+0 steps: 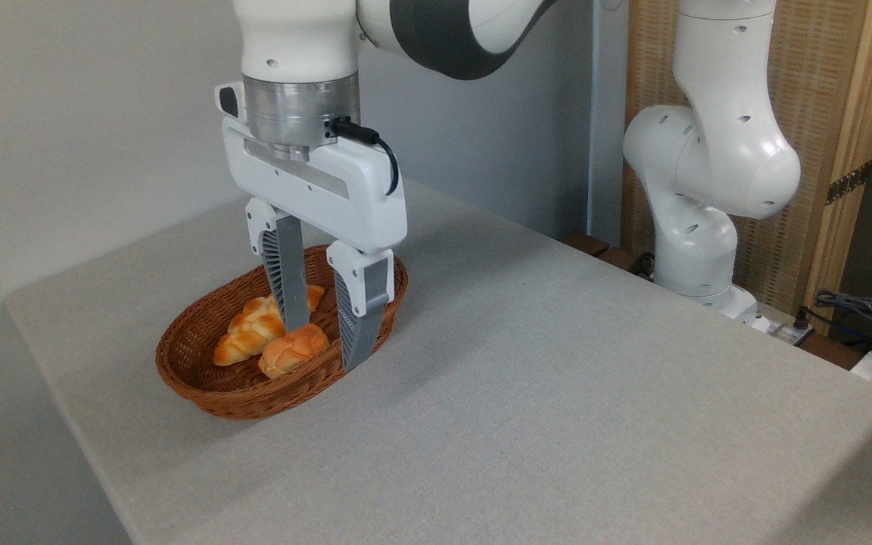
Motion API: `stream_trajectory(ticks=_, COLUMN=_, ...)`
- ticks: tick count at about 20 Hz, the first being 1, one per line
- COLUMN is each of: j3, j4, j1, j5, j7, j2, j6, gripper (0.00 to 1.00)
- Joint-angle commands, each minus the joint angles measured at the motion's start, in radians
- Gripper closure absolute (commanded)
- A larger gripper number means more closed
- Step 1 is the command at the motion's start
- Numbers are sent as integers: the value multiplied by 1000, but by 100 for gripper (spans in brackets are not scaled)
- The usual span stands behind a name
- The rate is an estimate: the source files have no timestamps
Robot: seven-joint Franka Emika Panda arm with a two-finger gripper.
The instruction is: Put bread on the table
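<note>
The bread (250,333), a long plaited golden loaf, lies in the brown wicker basket (179,375) at the left of the table (557,378). A shorter, rounder roll (291,351) lies just in front of it. My gripper (324,344) hangs straight down above the basket, open. Its left finger (288,291) stands in front of the loaf's far end and hides part of it. The right finger (356,333) is near the basket's right rim. The roll's right end lies below the fingertips. Nothing is gripped.
The arm's white base (697,227) stands off the table's far right edge, with cables and a dark object (871,314) beyond. A pale wall runs behind the basket. The grey tabletop stretches right and forward of the basket.
</note>
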Motion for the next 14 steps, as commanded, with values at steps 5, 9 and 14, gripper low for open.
stream_trajectory(ticks=5, j3=22, j4=8, j1=-6, j5=15, j7=-7, j2=-10, j6=-7, gripper=0)
stream_trajectory(ticks=9, j3=54, j4=8, j1=-6, j5=15, j7=5, j2=-4, j6=-4, gripper=0)
stream_trajectory(ticks=14, j3=63, j4=10, j1=-6, j5=15, j7=13, j2=2, j6=5, gripper=0)
